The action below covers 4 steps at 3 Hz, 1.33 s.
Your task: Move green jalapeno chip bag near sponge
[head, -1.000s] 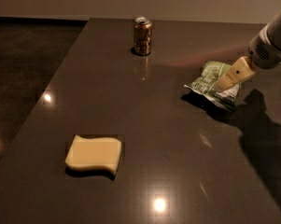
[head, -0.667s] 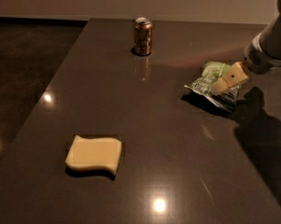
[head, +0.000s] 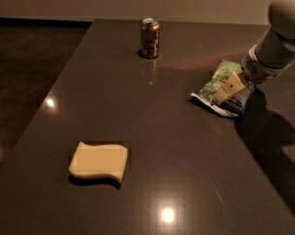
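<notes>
The green jalapeno chip bag (head: 211,85) lies flat on the dark table at the right, crinkled, with a white label panel. My gripper (head: 225,93) comes in from the upper right on a white arm and is down on top of the bag, covering its right part. The sponge (head: 99,161), a pale yellow wavy-edged block, lies at the front left of the table, far from the bag.
A brown-gold drink can (head: 150,31) stands upright at the back middle. The dark table (head: 166,131) has its left edge running along a dark floor. The arm's shadow falls on the table's right side.
My gripper has moved down and to the left, further over the chip bag. The bag has shifted slightly; the sponge and the can have not moved.
</notes>
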Available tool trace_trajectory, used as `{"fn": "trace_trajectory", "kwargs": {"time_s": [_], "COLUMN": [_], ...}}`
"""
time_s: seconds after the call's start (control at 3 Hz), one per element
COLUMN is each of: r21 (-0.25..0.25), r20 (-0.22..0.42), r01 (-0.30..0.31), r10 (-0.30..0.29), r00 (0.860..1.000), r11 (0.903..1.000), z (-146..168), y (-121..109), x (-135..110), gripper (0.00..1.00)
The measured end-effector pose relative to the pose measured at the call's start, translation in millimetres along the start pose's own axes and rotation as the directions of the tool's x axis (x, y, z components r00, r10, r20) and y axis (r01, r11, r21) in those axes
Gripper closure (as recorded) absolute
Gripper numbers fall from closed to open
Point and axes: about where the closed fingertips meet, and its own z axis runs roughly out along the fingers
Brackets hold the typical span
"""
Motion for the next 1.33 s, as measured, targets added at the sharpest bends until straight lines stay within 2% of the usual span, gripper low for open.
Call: {"fn": "trace_trajectory", "kwargs": {"time_s": [0.33,0.67,1.0,1.33], "r21": [-0.022,-0.027,-0.051,-0.085], "r20": [-0.013,0.003,0.046,0.074], "r01": [0.004,0.032,0.130,0.245], "r10": [-0.005,-0.032,-0.128,-0.239], "r00": [1.000,0.999,0.991,0.968], "r11": [0.9998,0.9991,0.9902,0.9659], "z": [-1.3,-16.7,-48.2,-70.9], "y": [14.9,32.9,77.8,123.7], "x": [-0.9,-4.6,-11.4,-14.3], "gripper": [0.38,0.61,0.92,1.00]}}
